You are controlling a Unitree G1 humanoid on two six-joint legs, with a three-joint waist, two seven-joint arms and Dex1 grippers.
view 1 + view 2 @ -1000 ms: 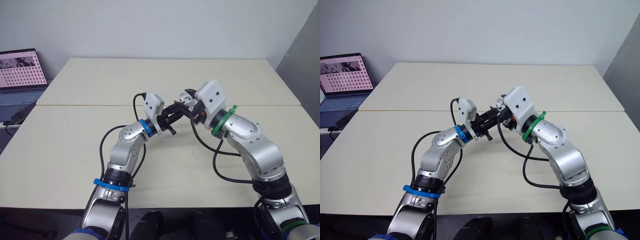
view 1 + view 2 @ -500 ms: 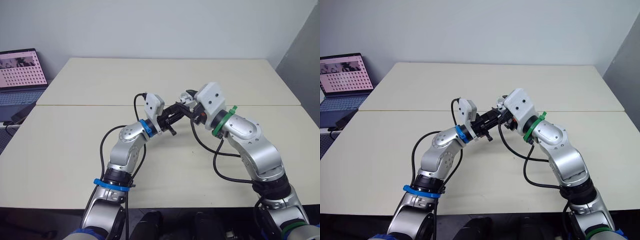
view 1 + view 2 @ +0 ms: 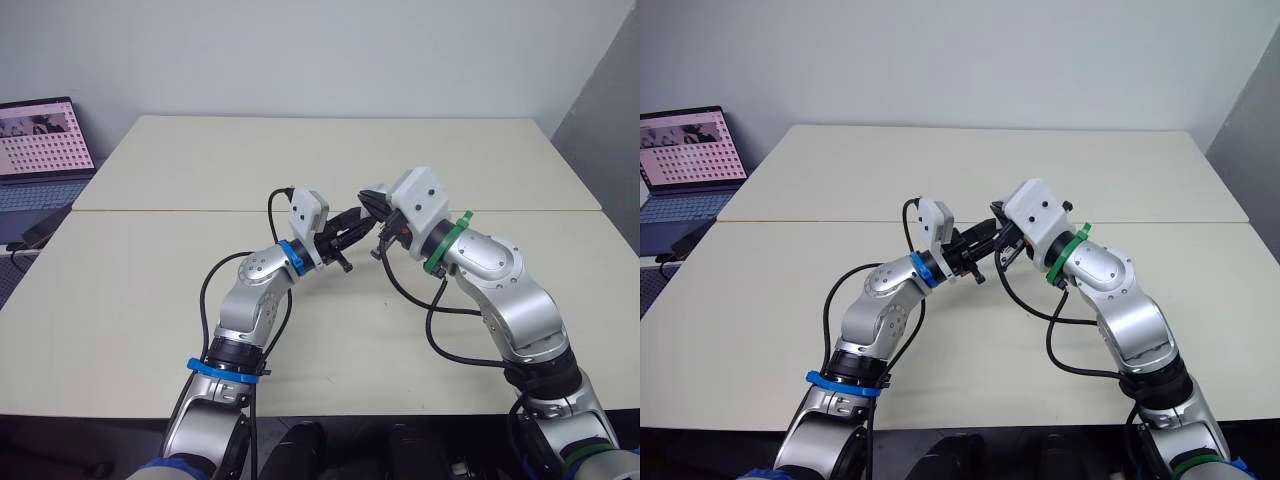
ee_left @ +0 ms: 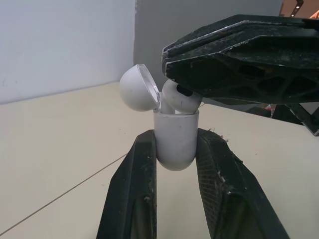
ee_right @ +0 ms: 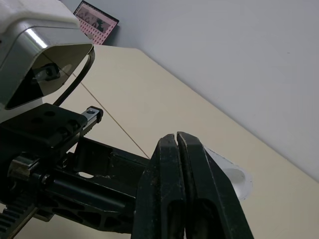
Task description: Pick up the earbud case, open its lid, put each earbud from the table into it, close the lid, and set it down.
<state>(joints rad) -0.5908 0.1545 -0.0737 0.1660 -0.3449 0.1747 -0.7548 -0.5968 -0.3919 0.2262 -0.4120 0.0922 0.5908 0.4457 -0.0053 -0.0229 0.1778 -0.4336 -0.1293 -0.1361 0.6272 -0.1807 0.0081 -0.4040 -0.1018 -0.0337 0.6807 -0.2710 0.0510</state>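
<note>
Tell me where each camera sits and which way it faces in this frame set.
Left and right eye views: on the head, facing forward and down at the table; both arms show, left tool facing right tool.
Left wrist view: along the left tool's fingers, clamped on the open earbud case; right tool overhead, against an earbud.
Right wrist view: along the shut right tool toward the left tool's body.
Shared: eye and right wrist views both catch the laptop.
</note>
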